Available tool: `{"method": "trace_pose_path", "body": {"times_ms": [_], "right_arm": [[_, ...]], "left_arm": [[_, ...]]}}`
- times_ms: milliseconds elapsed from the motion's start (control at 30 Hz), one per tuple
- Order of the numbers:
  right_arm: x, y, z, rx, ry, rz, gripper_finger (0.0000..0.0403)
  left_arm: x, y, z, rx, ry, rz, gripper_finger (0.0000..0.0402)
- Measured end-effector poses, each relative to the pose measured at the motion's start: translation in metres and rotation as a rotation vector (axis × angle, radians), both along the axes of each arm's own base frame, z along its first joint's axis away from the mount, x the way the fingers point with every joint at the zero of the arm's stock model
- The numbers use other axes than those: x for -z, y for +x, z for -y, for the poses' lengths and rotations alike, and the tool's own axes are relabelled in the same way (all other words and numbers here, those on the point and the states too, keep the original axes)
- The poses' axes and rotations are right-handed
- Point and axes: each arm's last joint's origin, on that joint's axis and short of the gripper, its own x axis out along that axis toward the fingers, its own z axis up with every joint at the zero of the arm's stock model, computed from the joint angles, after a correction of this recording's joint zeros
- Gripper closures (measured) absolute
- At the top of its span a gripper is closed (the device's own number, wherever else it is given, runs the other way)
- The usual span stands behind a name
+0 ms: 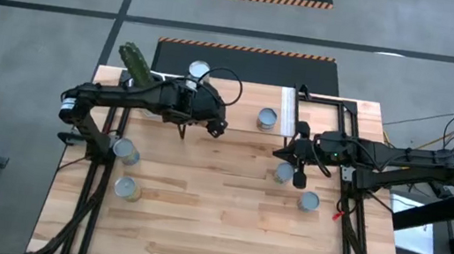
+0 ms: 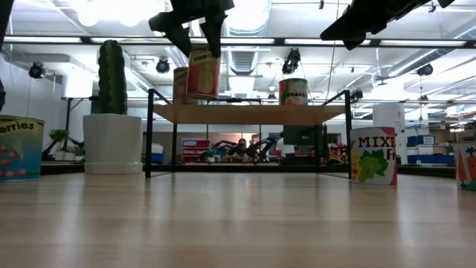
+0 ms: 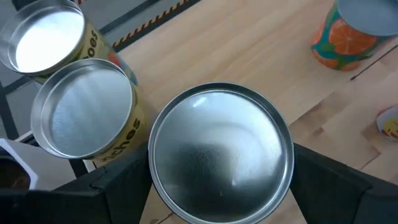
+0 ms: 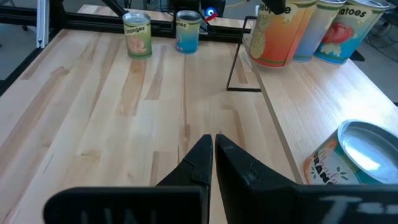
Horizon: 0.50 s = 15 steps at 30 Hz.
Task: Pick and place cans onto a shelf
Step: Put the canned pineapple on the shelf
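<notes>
Your left gripper (image 2: 198, 37) is over the shelf (image 2: 253, 114), toward its left end, with its fingers clamped on either side of the rim of a can (image 3: 221, 155). From table height you see that can hanging upright under the fingers, its base at or just above the shelf's top board; you cannot tell whether it touches the board. Just beside it, toward the shelf's far left corner, stand two more cans (image 3: 84, 115), close together. A fourth shelf can (image 1: 267, 118) stands near the right end, by the white strip (image 1: 286, 109). The cactus pot (image 2: 111, 141) stands at the far left corner of the table (image 1: 196, 221). Your right gripper (image 4: 213, 149) hangs over the table's right half, in front of the shelf's right end, with its fingers pressed together and holding nothing. A can with a white label (image 4: 348, 155) stands just beside it, and in the overhead picture another can (image 1: 309, 201) stands a little nearer the table's right edge. Two cans (image 1: 124, 150) stand near the left edge of the table, one in front of the other.
</notes>
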Motion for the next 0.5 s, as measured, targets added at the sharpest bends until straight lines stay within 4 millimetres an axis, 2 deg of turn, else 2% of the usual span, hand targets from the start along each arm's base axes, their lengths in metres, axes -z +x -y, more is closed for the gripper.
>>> {"method": "trace_pose_path", "body": {"times_ms": [500], "right_arm": [[0.000,0.000,0.000,0.001,0.003,-0.001,0.0394]], "left_arm": [[0.009,0.011,-0.003,0.033,0.024,-0.027,0.0063]]}}
